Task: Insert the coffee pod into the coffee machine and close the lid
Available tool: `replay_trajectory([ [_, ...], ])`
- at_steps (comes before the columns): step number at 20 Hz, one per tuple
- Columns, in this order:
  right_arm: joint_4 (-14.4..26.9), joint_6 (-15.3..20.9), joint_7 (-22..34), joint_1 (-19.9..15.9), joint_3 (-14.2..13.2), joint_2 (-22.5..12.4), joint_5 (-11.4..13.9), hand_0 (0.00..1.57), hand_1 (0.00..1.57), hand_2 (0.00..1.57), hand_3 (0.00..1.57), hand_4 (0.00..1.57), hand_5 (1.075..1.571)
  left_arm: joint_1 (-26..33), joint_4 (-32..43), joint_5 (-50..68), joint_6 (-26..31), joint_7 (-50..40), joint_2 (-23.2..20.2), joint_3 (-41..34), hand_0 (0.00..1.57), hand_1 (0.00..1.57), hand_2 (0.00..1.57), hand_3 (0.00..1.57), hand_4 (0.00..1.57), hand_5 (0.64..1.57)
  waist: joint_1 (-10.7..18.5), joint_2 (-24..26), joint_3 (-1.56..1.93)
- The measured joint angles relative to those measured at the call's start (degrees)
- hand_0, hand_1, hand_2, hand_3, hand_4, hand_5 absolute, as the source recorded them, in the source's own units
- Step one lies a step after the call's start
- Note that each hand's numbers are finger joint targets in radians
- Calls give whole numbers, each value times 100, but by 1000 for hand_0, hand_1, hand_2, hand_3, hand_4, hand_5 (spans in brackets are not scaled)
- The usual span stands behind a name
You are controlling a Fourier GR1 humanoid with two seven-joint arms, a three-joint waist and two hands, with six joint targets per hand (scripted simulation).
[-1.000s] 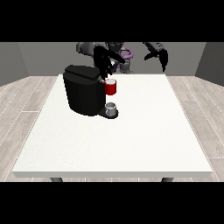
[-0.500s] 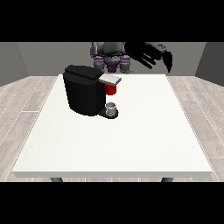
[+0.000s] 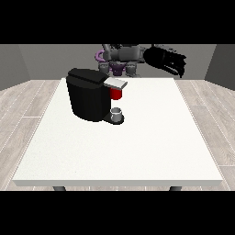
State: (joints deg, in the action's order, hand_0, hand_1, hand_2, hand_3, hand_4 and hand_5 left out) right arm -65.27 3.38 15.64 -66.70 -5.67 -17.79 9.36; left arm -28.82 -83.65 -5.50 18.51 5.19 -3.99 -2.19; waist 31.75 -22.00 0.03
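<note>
The black coffee machine (image 3: 91, 97) stands on the white table (image 3: 137, 147), left of the middle. Its grey lid (image 3: 115, 83) lies flat over a red thing at the machine (image 3: 116, 94). A small grey thing (image 3: 117, 114) sits on the machine's base below the lid. The hand at the view's right (image 3: 166, 59) hangs in the air over the table's far edge, well right of the machine, with its fingers spread and nothing in them. The other hand does not show. I see no pod lying on the table top.
The robot's torso (image 3: 120, 56) rises behind the far edge of the table. Wooden floor surrounds the table on all sides. White table surface stretches in front of and to the right of the machine.
The hand at the view's left was at the machine's lid a second ago and has drawn back out of sight. The hand at the view's right has shifted slightly.
</note>
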Motion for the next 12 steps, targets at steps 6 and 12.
replay_trajectory([
  [6, 217, -41, -485, 38, 188, 453, -50, 0, 0, 0, 0, 0, 1571, 134, 62, 161, 53, -67, -86, -172, 0, 0, 0, 0, 322, 1571, -321, 235, -3],
  [12, 105, 55, -1120, 611, 609, 1237, -47, 0, 0, 0, 0, 259, 1571, 718, 146, 133, 1, 57, -47, -179, 0, 0, 0, 0, 266, 1571, -796, 769, -4],
])
